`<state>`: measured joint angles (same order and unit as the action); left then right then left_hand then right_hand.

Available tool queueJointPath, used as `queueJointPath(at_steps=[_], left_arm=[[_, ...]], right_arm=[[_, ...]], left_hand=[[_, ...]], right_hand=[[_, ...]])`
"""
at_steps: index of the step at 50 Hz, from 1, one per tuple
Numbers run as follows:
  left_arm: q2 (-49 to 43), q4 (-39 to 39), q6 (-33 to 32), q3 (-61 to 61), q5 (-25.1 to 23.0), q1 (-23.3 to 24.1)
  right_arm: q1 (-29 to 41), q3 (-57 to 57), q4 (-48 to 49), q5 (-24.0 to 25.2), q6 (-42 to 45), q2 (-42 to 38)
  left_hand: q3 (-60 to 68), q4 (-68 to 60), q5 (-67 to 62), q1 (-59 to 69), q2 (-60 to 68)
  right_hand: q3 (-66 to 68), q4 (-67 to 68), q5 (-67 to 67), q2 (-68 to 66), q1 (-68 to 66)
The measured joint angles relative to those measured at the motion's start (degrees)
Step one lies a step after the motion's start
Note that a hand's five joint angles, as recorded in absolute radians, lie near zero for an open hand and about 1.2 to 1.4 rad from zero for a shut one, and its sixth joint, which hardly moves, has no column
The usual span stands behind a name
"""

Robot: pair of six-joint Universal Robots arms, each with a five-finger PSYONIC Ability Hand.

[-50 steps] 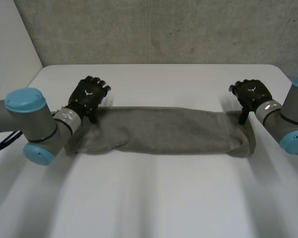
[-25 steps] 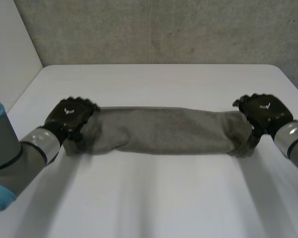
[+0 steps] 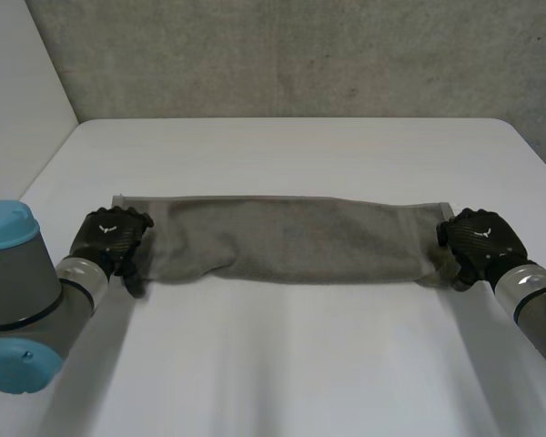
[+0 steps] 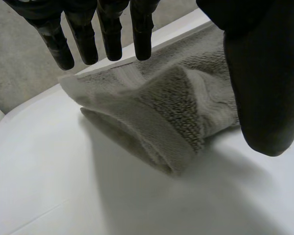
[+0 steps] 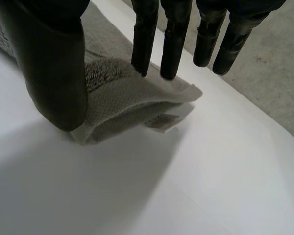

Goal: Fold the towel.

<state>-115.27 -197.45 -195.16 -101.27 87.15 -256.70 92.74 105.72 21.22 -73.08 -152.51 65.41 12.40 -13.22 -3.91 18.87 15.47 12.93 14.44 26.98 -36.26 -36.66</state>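
Note:
A grey towel (image 3: 291,238), folded into a long strip, lies across the white table (image 3: 282,364). My left hand (image 3: 109,235) is at its left end, by the near corner. In the left wrist view that hand (image 4: 110,34) is open, its fingers straight above the towel's layered end (image 4: 176,98) and its thumb apart beside it. My right hand (image 3: 482,241) is at the towel's right end, by the near corner. There, two straight fingertips (image 5: 142,63) touch the top of the towel's corner (image 5: 122,93), and the thumb stands at its near edge.
A grey wall runs behind the table's far edge. A small label (image 5: 161,122) pokes out from under the towel's right corner. Bare table (image 5: 210,171) lies beyond the right hand's fingertips.
Both hands have moved from the towel's far corners toward me, to its near corners. The right hand's fingers have come down onto the towel.

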Motion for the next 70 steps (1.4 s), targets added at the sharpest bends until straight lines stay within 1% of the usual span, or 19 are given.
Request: queueJointPath(at_steps=[4,6,9,10,13,18,25,31,41,48,53,57,64,70], left_arm=[[-0.9,-0.7,-0.1,0.6,0.3,-0.2],[-1.3,-1.3,-0.1,0.9,0.7,-0.2],[-1.5,-1.9,-0.2,1.0,1.1,-0.3],[-1.5,-2.2,-0.3,1.0,1.3,-0.3],[-1.6,-2.8,-0.4,1.0,1.5,-0.4],[-1.8,-3.5,-0.6,1.0,1.6,-0.5],[-1.9,-3.6,-0.8,1.0,1.6,-0.7],[-2.0,-3.6,-0.8,1.2,1.5,-1.0],[-2.6,-3.6,-0.4,1.3,1.3,-1.1],[-1.1,-2.9,0.5,0.2,0.9,0.4],[0.5,-2.2,4.3,-0.4,-0.4,3.7],[0.6,-1.4,7.7,0.1,-1.6,5.1],[-1.6,-0.6,12.0,3.8,-2.5,5.6],[-6.4,-0.8,12.0,7.0,-1.9,5.6]], right_arm=[[0.1,-1.0,-0.1,-0.1,0.0,-1.4],[0.0,-1.5,-0.2,0.1,0.0,-1.9],[-0.1,-1.9,-0.3,0.2,0.1,-2.1],[-0.1,-2.1,-0.4,0.3,0.1,-2.1],[-0.6,-2.6,-0.5,0.4,0.6,-2.2],[-3.3,-3.8,-0.6,0.8,3.0,-2.2],[-9.3,-4.8,-0.6,1.7,11.0,-1.8],[-10.8,-4.6,-1.4,2.6,15.4,-1.9],[-10.5,-4.2,-2.2,2.9,14.4,-1.9],[-10.4,-4.0,-2.2,2.8,14.1,-1.7],[-10.4,-3.9,-2.2,2.8,14.1,-1.7],[-10.4,-3.9,-2.2,2.8,14.2,-1.6],[-10.4,-3.8,-2.2,2.8,14.2,-1.7],[-10.4,-3.6,-2.2,2.8,14.2,-1.7]], left_hand=[[0.0,0.0,-0.1,0.0,0.0],[0.0,0.0,-0.1,0.0,0.0],[0.0,0.0,-0.1,0.0,0.0],[0.0,0.0,-0.1,0.0,0.0],[0.0,0.0,-0.1,0.0,0.0],[0.0,0.0,-0.1,0.0,0.0],[0.0,0.0,-0.1,0.0,0.0],[0.0,0.0,-0.1,0.0,0.0],[0.0,0.0,0.0,0.0,0.0],[0.0,0.0,0.0,0.0,0.0],[0.0,0.0,0.0,0.0,0.0],[0.0,0.0,0.0,0.0,0.0],[0.0,0.0,0.0,0.0,0.0],[0.0,0.0,0.0,0.0,0.0]], right_hand=[[0.0,0.0,12.0,-13.2,-12.5],[0.0,0.0,24.3,-26.2,-26.0],[0.0,0.0,35.2,-35.7,-36.1],[0.0,0.0,37.5,-36.5,-37.8],[0.0,0.0,37.8,-36.5,-37.8],[0.0,0.0,37.8,-36.5,-37.8],[0.0,0.0,37.9,-36.6,-38.0],[0.0,0.0,38.0,-36.6,-38.0],[0.0,0.0,38.0,-36.6,-38.0],[0.0,0.0,38.1,-36.6,-38.0],[0.0,0.0,38.2,-36.6,-38.0],[0.0,0.0,38.2,-36.6,-38.0],[0.0,0.0,38.2,-36.6,-38.0],[0.0,0.0,38.2,-36.6,-38.0]])
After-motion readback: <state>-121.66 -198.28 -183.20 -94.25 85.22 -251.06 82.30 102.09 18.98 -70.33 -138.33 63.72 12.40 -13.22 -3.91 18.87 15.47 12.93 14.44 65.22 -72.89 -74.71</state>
